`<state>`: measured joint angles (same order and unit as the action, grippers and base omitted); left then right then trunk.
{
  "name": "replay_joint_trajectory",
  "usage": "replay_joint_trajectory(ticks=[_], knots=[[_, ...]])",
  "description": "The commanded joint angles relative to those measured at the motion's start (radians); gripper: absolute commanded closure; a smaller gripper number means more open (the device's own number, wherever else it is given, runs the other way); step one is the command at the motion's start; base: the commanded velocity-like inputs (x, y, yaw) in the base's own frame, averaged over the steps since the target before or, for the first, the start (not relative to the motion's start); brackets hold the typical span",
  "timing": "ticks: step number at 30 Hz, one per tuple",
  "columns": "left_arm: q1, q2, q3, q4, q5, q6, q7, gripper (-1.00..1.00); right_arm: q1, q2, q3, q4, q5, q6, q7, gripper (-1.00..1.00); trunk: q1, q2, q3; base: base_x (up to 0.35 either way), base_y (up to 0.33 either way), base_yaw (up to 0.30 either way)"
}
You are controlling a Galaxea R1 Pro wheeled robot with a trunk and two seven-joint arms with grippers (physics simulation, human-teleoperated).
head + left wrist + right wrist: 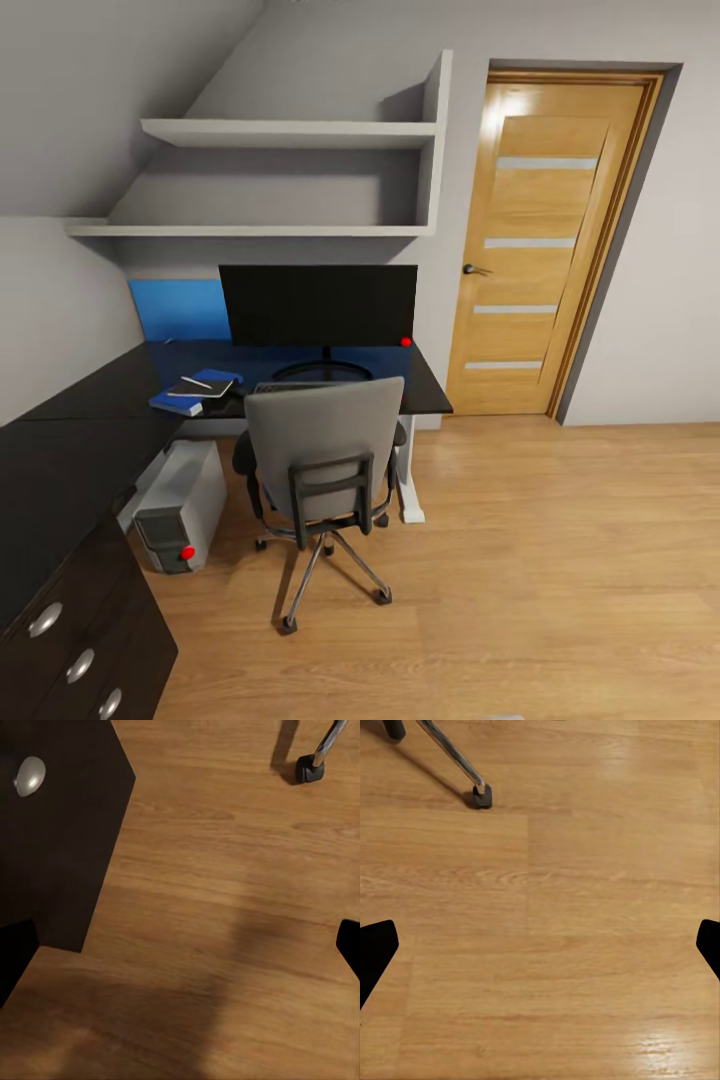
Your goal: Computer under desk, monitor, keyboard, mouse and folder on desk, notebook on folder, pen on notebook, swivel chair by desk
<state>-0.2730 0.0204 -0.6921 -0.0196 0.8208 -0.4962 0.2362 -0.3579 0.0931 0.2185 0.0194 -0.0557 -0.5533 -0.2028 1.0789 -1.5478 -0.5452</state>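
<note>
Looking from the head view, the swivel chair (325, 470) is seen drawn up to the desk (70, 470), its tall back hiding the desk edge in front of the monitor (318, 305). The monitor stands on the desk, and the computer (180, 505) sits on the floor beneath it. The folder (195, 392) lies on the desk left of the monitor, with the notebook (200, 387) on it and the pen (196, 383) across that. A sliver of the keyboard (282, 386) is probably what shows above the chair back; the mouse cannot be made out. Should the chair be nudged further in, the hidden items could be struck unseen.

In the left wrist view, the left gripper (184, 945) is held wide apart and empty over the floor (225, 870), just beside the drawer unit (60, 825) with its knob (30, 776). A turn of the base could drive the arm into that corner.

In the right wrist view, the right gripper (544, 945) is likewise spread and empty above bare planks, with a chair caster (480, 795) near. An advance could catch that leg and roll the chair away from the desk.
</note>
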Motion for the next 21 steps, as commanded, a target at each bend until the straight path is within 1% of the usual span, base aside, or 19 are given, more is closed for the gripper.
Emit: replay_joint_trajectory(ticks=[1, 13, 15, 19, 21], knots=[[0.000, 0.001, -0.008, -0.002, 0.002, 0.000, 0.008, -1.00, -0.001, 0.000, 0.009, 0.002, -0.006, -0.004, -0.004, -1.00, -0.004, 0.007, 0.002, 0.000, 0.000, 0.000], [0.000, -0.007, -0.012, -0.002, 0.003, 0.001, 0.007, -1.00, -0.001, 0.000, 0.009, 0.002, -0.006, -0.004, -0.004, -1.00, -0.050, 0.091, 0.040, 0.000, 0.000, 0.000], [0.000, -0.021, -0.013, -0.002, 0.004, 0.005, 0.012, -1.00, -0.001, 0.000, 0.009, 0.002, -0.006, -0.004, -0.004, -1.00, -0.058, 0.105, 0.046, 0.000, 0.000, 0.000], [0.000, -0.030, -0.011, -0.002, 0.004, 0.002, 0.015, -1.00, -0.001, 0.000, 0.009, 0.002, -0.006, -0.004, -0.004, -1.00, -0.073, 0.133, 0.059, 0.000, 0.000, 0.000], [0.000, -0.030, -0.011, -0.002, 0.004, 0.001, 0.015, -1.00, -0.001, 0.000, 0.009, 0.002, -0.006, -0.004, -0.004, -1.00, -0.081, 0.147, 0.065, 0.000, 0.000, 0.000]])
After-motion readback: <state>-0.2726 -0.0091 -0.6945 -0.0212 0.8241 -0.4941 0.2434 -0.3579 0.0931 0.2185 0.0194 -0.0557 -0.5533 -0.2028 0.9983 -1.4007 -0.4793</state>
